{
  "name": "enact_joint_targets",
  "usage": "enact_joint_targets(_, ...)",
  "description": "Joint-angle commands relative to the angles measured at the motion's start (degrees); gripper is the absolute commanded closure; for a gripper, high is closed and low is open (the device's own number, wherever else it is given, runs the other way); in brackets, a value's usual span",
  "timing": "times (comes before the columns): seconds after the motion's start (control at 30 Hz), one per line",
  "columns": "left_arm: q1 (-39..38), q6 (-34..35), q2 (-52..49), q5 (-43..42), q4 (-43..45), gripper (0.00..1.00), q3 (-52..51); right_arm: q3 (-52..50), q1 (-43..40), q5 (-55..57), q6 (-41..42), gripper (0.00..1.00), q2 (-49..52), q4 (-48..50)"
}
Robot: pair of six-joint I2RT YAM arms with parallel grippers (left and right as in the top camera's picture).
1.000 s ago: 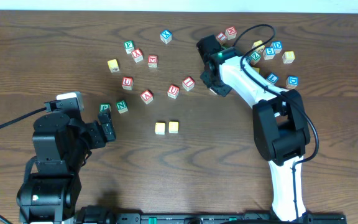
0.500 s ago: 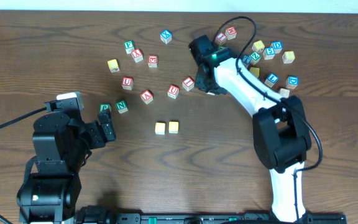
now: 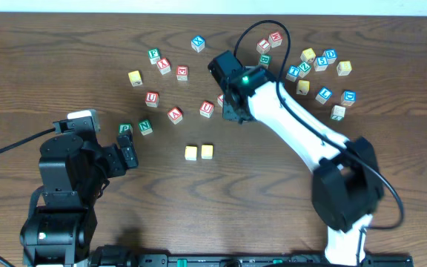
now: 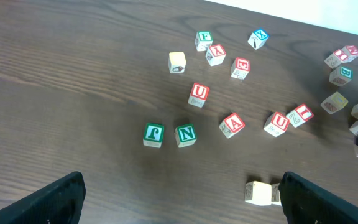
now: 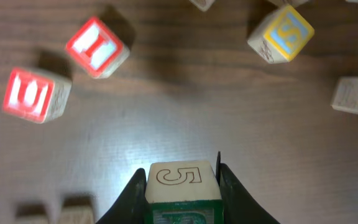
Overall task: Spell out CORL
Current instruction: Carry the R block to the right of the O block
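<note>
My right gripper (image 3: 232,105) is shut on a cream block (image 5: 182,182) with an outlined 5 on one face and a green-framed face below it, held above the table; the letter on it is cut off by the frame edge. Two cream blocks (image 3: 191,153) (image 3: 207,151) sit side by side at mid-table, in front and to the left of that gripper; one also shows in the left wrist view (image 4: 260,193). My left gripper (image 3: 128,152) is open and empty at the left, near a green N block (image 3: 146,127).
Red letter blocks lie close to the right gripper: a U (image 3: 207,108), an I (image 5: 97,46) and an A (image 3: 175,115). More blocks are scattered at the back left (image 3: 158,63) and back right (image 3: 325,63). A yellow S block (image 5: 281,32) lies beyond the gripper.
The right arm has swung left and towards the front, away from the back-right cluster, carrying the block. The left arm has not moved.
</note>
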State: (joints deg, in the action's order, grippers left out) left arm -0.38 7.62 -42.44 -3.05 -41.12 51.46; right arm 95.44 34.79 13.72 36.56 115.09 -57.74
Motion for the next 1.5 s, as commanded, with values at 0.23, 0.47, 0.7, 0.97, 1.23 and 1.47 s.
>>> enact_joint_targets(0.23, 0.3, -0.5, 0.2, 0.5, 0.0, 0.02, 1.4, -29.6, 8.1, -2.3, 1.3, 0.99, -20.3, 14.6)
enact_joint_targets(0.47, 0.3, -0.5, 0.2, 0.5, 0.0, 0.02, 1.4, -32.6, 10.2, -3.0, 2.8, 0.98, -19.4, 20.1)
enact_joint_targets(0.7, 0.3, -0.5, 0.2, 0.5, 0.0, 0.02, 1.4, -32.6, 10.2, -3.0, 2.8, 0.96, -16.3, 23.3)
enact_joint_targets(0.97, 0.3, -0.5, 0.2, 0.5, 0.0, 0.02, 1.4, -32.5, 9.3, -3.8, 2.8, 0.94, -12.8, 26.1)
enact_joint_targets(1.23, 0.3, -0.5, 0.2, 0.5, 0.0, 0.02, 1.4, -32.5, 9.1, -3.8, 3.3, 0.92, -12.8, 26.3)
enact_joint_targets(1.47, 0.3, -0.5, 0.2, 0.5, 0.0, 0.02, 1.4, -32.5, 9.1, -3.8, 3.7, 0.91, -12.7, 26.5)
